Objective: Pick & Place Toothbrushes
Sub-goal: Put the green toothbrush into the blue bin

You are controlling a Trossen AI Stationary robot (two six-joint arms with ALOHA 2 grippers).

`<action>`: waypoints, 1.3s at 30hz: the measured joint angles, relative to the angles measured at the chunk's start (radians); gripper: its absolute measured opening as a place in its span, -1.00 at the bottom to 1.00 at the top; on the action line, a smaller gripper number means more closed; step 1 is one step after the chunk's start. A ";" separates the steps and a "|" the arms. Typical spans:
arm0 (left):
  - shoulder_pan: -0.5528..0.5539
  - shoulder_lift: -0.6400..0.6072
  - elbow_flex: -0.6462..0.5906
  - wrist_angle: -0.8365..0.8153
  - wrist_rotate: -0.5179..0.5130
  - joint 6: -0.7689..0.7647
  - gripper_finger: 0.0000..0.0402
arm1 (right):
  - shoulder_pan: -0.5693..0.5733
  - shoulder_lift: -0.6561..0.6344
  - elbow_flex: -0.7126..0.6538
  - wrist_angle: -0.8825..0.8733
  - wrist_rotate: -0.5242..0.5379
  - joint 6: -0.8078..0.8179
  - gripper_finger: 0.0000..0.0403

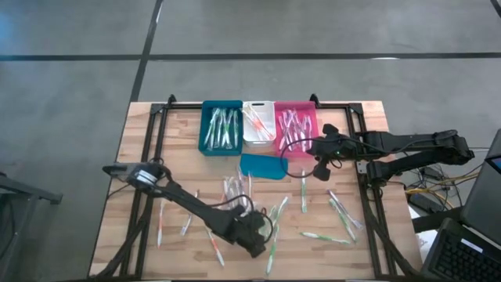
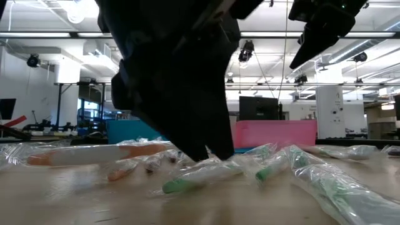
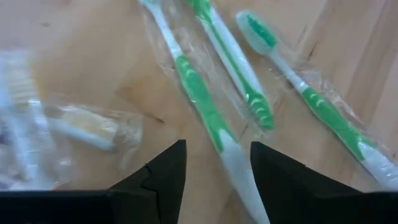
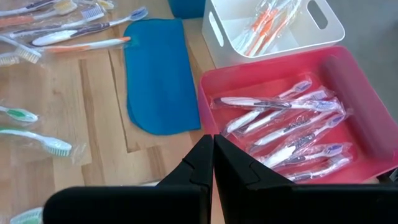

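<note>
Wrapped toothbrushes lie scattered on the wooden table (image 1: 141, 133). My left gripper (image 3: 217, 144) is open, low over the near middle of the table (image 1: 260, 244), tips close to the wood (image 2: 212, 153). A green-and-white toothbrush (image 3: 198, 93) in clear wrap lies flat between its fingers, and two more green ones (image 3: 239, 68) (image 3: 323, 106) lie beside it. My right gripper (image 4: 213, 138) is shut and holds nothing, raised by the pink bin's (image 4: 373, 112) near edge (image 1: 321, 174). My left gripper has a finger on either side of the green-and-white toothbrush's white handle end (image 3: 239, 177), coming from above at a slant. The brush lies flat on the table, running lengthwise through the gap. I cannot tell whether a finger touches it.
Three bins stand in a row at the far edge, each holding toothbrushes: teal (image 1: 222, 103), white (image 1: 257, 104), pink (image 1: 296, 104). A flat teal piece (image 1: 262, 166) lies in front of them. Loose wrapped brushes, some orange (image 3: 87, 127), cover the table's near half.
</note>
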 joint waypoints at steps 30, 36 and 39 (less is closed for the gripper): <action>0.003 0.026 0.009 0.049 -0.149 0.023 -0.89 | 0.000 0.000 -0.032 -0.001 0.000 0.004 -0.96; 0.014 -0.081 0.005 -0.045 -0.281 0.088 -0.89 | 0.000 0.000 -0.032 -0.005 -0.001 0.004 -0.96; 0.021 -0.158 0.002 -0.181 -0.418 0.084 -0.86 | 0.000 0.000 -0.032 -0.008 -0.007 0.017 -0.96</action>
